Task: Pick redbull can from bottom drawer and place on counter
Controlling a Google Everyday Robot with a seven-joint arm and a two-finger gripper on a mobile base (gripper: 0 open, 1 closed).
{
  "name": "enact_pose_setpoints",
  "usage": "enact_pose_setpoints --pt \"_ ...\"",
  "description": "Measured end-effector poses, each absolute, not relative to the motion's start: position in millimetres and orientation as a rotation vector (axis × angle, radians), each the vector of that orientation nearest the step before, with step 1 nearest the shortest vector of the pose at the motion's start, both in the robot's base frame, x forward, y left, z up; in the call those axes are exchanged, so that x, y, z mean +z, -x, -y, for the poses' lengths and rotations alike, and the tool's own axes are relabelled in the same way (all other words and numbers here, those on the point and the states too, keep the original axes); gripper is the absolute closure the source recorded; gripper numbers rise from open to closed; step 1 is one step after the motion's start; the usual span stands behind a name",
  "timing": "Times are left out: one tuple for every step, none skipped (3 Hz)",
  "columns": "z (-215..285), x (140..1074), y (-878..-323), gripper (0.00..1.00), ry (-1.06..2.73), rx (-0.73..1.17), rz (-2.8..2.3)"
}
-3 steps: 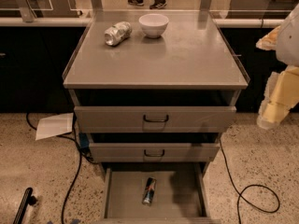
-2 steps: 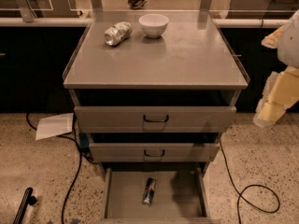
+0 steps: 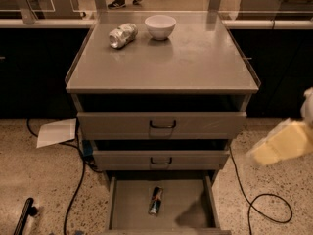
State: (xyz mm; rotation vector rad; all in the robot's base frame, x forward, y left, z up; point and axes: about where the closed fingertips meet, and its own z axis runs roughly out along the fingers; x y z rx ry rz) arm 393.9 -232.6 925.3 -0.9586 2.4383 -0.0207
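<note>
The redbull can, slim, blue and silver, lies on its side on the flat grey floor of the open bottom drawer, near the middle. The counter is the broad grey top of the cabinet. My gripper shows as a blurred pale yellow shape at the right edge, beside the cabinet at the height of the two upper drawers. It is well above and to the right of the can and holds nothing that I can see.
A dented silver can and a white bowl stand at the back of the counter. The two upper drawers stand slightly open. A sheet of paper and black cables lie on the floor.
My gripper has moved down and tilted at the right side of the cabinet. The can and the drawers have not moved.
</note>
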Motion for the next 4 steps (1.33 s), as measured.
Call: enact_pose_setpoints --pt "247 874 -390 0.00 0.582 0.199 -2.474" --pt "250 841 -422 0.00 0.308 0.404 -2.390" --pt "251 853 -441 0.00 0.206 0.443 -2.315" --pt "251 854 -441 0.00 0.207 0.443 -2.315"
